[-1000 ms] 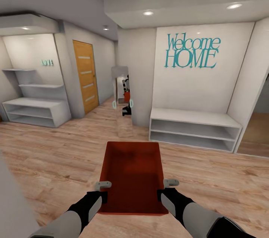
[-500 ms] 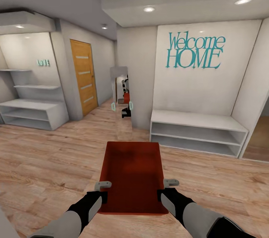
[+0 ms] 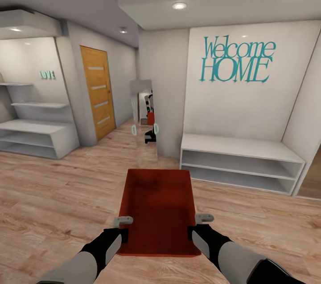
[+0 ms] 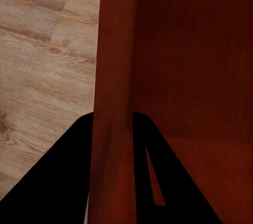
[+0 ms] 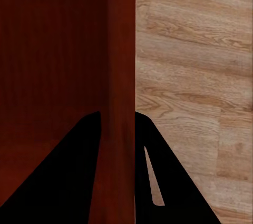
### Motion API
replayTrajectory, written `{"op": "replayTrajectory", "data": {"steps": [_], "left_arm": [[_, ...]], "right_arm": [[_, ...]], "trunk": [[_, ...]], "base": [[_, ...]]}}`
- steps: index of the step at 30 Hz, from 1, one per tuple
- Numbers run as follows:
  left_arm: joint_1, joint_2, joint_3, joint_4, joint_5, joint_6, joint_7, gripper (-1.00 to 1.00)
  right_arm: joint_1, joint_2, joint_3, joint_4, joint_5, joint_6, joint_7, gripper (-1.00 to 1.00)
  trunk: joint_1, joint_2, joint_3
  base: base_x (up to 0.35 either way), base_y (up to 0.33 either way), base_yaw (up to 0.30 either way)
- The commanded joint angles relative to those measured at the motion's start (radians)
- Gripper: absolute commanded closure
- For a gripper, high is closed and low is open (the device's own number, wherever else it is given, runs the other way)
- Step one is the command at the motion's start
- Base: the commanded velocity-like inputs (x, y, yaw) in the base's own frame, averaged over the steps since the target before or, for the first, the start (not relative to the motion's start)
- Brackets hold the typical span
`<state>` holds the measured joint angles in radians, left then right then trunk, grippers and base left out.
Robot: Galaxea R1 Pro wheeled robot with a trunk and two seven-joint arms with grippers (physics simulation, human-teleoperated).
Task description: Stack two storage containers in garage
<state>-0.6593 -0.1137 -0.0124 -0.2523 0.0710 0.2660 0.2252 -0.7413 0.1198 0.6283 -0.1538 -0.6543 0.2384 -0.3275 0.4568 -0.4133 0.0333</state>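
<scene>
Advancing across the wood floor [image 3: 53,195], the white bench [image 3: 240,159] drawing nearer than a second ago. Carrying a storage container [image 3: 158,208] out front, left gripper [image 3: 121,226] and right gripper [image 3: 198,225] each clamping a side wall.

containers: 1 [image 3: 157,210] | claws: 2 | shelf units: 2 | doors: 1 [image 3: 96,92]
</scene>
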Motion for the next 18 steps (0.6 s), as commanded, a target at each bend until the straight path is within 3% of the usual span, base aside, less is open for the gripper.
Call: {"op": "replayTrajectory", "data": {"steps": [1,8,18], "left_arm": [[0.001,0.006,-0.008,0.001,-0.007,0.009,0.011,1.00],[0.001,0.005,-0.008,0.001,-0.007,0.009,0.012,1.00],[0.001,0.006,-0.007,0.001,-0.007,0.008,0.012,1.00]], "right_arm": [[-0.001,-0.003,-0.006,-0.003,0.031,-0.040,-0.010,1.00],[-0.001,-0.003,-0.006,-0.003,0.031,-0.040,-0.010,1.00],[-0.001,-0.003,-0.007,-0.003,0.031,-0.040,-0.010,1.00]], "trunk": [[0.001,-0.001,0.000],[0.001,-0.001,0.000],[0.001,-0.001,0.000]], "base": [[0.322,0.000,0.000],[0.322,0.000,0.006],[0.322,0.000,0.248]]}}
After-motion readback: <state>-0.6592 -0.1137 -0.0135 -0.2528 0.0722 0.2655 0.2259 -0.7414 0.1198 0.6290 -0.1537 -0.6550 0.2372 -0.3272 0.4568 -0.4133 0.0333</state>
